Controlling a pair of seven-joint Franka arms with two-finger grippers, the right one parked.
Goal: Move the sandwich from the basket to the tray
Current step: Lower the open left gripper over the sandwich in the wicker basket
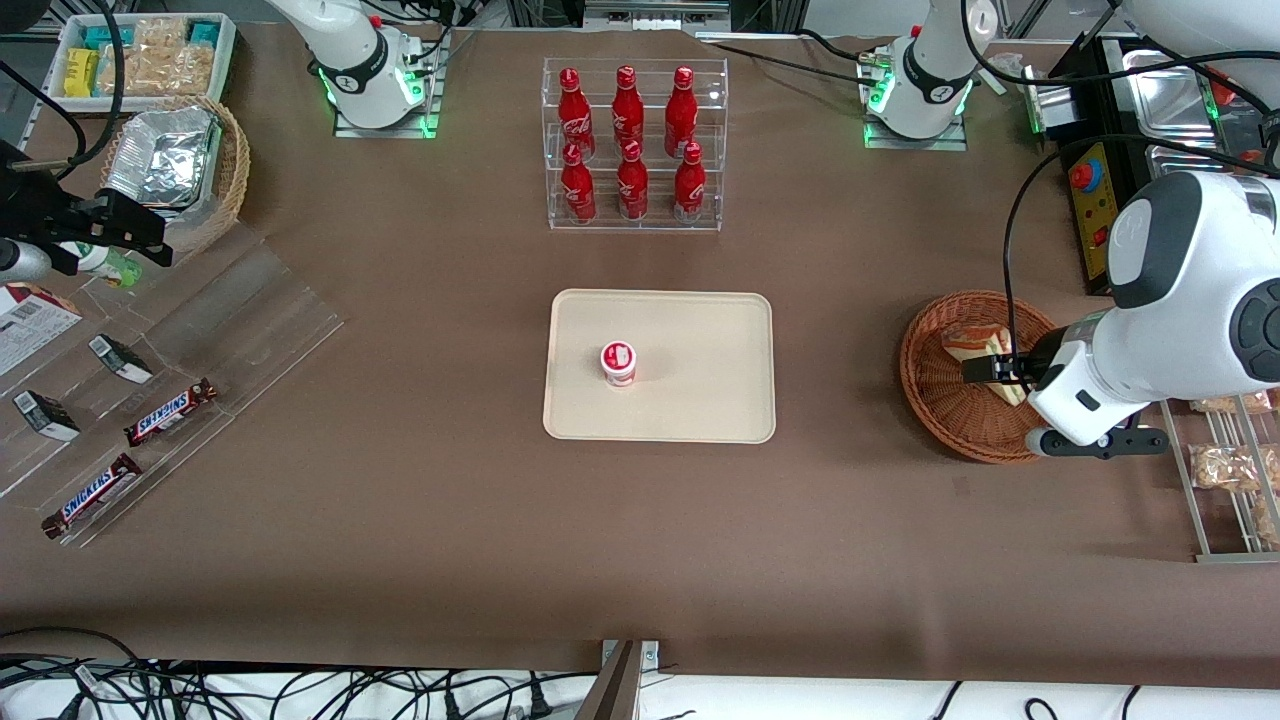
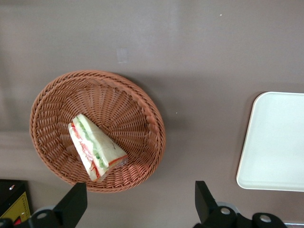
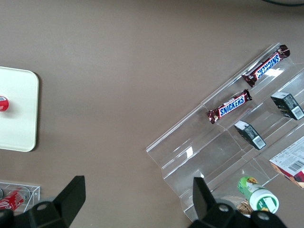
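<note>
The sandwich, a wrapped white-bread wedge with green and red filling, lies in the round reddish-brown wicker basket. In the front view the sandwich is partly covered by the arm, inside the basket. My left gripper hovers above the basket's edge, open wide, with nothing between its fingers. From the front the gripper hangs over the basket's middle. The cream tray lies at the table's centre, toward the parked arm from the basket; its edge shows in the left wrist view.
A small red-and-white lidded cup stands on the tray. A clear rack of red bottles stands farther from the camera than the tray. Snack packets on a wire shelf and a control box flank the basket. Snickers bars lie toward the parked arm's end.
</note>
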